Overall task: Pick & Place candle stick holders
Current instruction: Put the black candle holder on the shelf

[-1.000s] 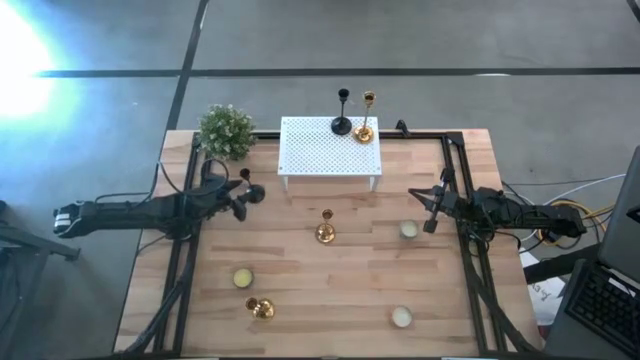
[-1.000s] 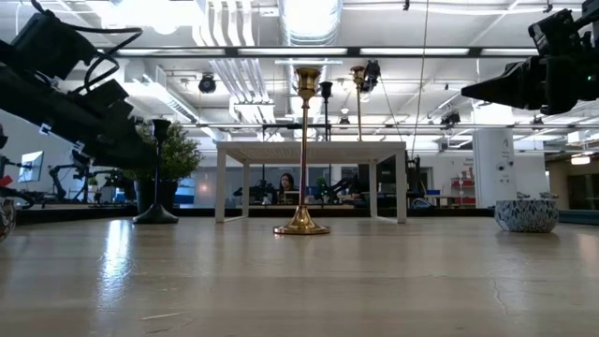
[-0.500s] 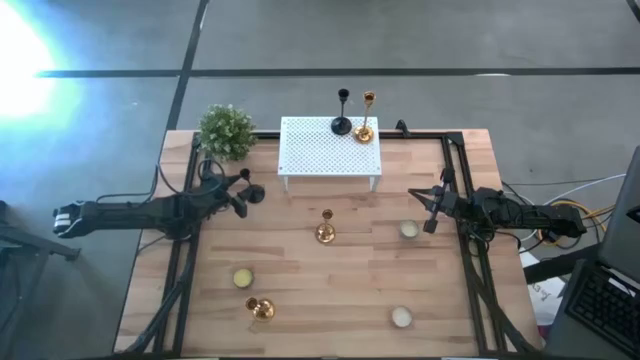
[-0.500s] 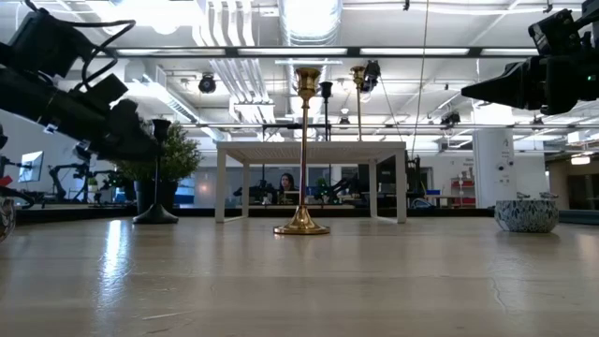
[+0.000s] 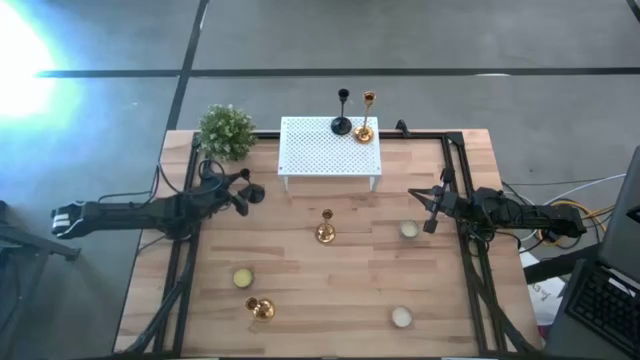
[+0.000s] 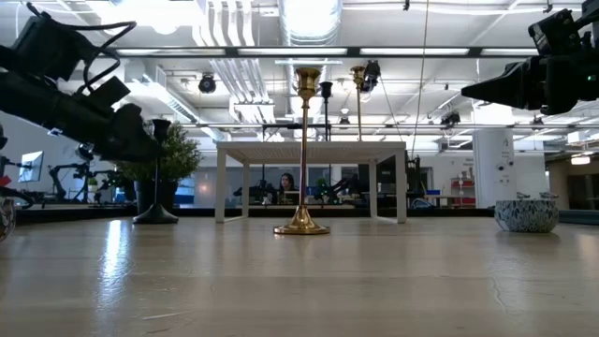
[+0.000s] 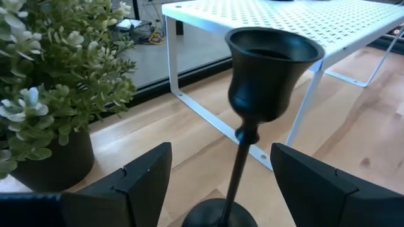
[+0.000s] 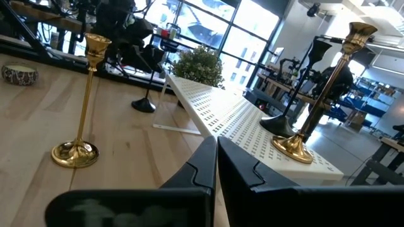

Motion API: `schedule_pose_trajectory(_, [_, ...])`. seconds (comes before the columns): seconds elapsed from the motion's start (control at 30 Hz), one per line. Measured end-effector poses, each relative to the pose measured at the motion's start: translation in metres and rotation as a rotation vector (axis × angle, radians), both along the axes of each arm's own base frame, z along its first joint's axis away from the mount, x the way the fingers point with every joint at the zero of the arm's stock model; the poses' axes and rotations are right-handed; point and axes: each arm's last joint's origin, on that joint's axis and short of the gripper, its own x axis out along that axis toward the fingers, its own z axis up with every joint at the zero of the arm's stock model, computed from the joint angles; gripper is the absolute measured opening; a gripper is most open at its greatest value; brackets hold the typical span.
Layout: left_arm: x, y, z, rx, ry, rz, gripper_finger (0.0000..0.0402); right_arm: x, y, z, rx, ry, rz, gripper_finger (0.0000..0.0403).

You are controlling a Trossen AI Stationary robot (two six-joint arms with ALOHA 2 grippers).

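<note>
Five candle stick holders are visible from overhead, arranged here from left to right. Left arm reaches in from the table's left edge; the left gripper (image 5: 243,190) has its fingers (image 7: 136,183) spread wide on either side of an upright black holder (image 7: 265,94), whose stem stands between them without visible contact. This black holder (image 5: 254,193) stands on the wooden table (image 5: 300,290) near the potted plant (image 5: 226,131) and the left front leg of the white perforated rack (image 5: 330,148). A gold holder (image 5: 261,309) stands near the table's front edge, beside a small candle dish (image 5: 242,277). Another gold holder (image 5: 325,230) stands upright at the table's centre. A black holder (image 5: 342,122) and a gold holder (image 5: 364,130) stand side by side on the rack's rear right corner. Right gripper (image 5: 430,222) waits at the right side, fingers pressed together and holding nothing, just beside a candle dish (image 5: 408,230); a third dish (image 5: 401,317) sits near the front.
</note>
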Motion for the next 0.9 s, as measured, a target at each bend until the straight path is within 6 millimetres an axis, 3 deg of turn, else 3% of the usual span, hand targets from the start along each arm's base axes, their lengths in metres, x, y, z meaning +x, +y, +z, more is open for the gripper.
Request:
schedule_pose_trajectory(0.23, [0.0025,0.0017,-0.0002,0.001,-0.003,0.001,0.0262,0.0,0.0,0.0,0.0,0.001,0.0,0.0008])
schedule_pose_trajectory(0.53, [0.0056,0.0024,-0.0015,-0.001,-0.003,-0.003,0.0212,0.0,0.0,0.0,0.0,0.0,0.0,0.0008])
schedule_pose_trajectory(0.73, [0.0075,0.0037,-0.0003,0.004,-0.022,0.007,0.0158,0.0,0.0,0.0,0.0,0.0,0.0,0.0008])
schedule_pose_trajectory(0.9, [0.0073,0.004,-0.002,0.006,-0.008,0.018,0.0088,0.0,0.0,0.0,0.0,0.0,0.0,0.0008])
